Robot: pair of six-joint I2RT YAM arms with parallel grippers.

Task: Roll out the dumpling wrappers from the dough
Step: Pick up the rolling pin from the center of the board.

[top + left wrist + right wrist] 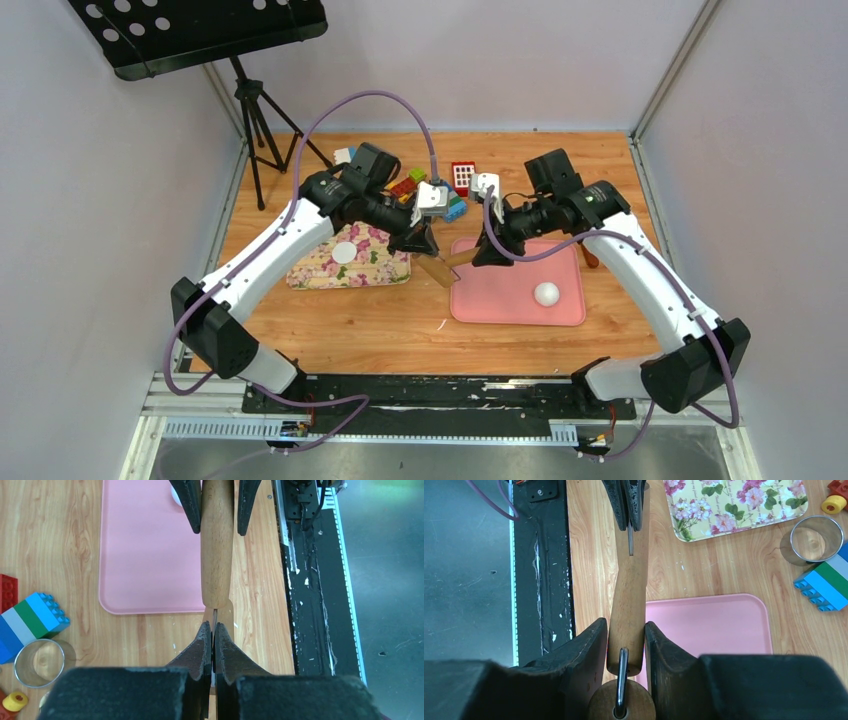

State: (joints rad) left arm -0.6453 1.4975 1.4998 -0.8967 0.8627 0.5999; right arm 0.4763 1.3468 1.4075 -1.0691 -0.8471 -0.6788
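Positioning step: the rolling pin hangs over the pink mat's left edge, with the left gripper pinched shut on its end and the right gripper clamped round its barrel; the next move probably calls for the right gripper to open and close again for a new grip while the pin stays held up.

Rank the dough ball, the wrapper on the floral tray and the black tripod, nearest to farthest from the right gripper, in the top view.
1. dough ball: on the pink mat, beside the right gripper.
2. wrapper: on the floral tray, to the left.
3. tripod: far back left.
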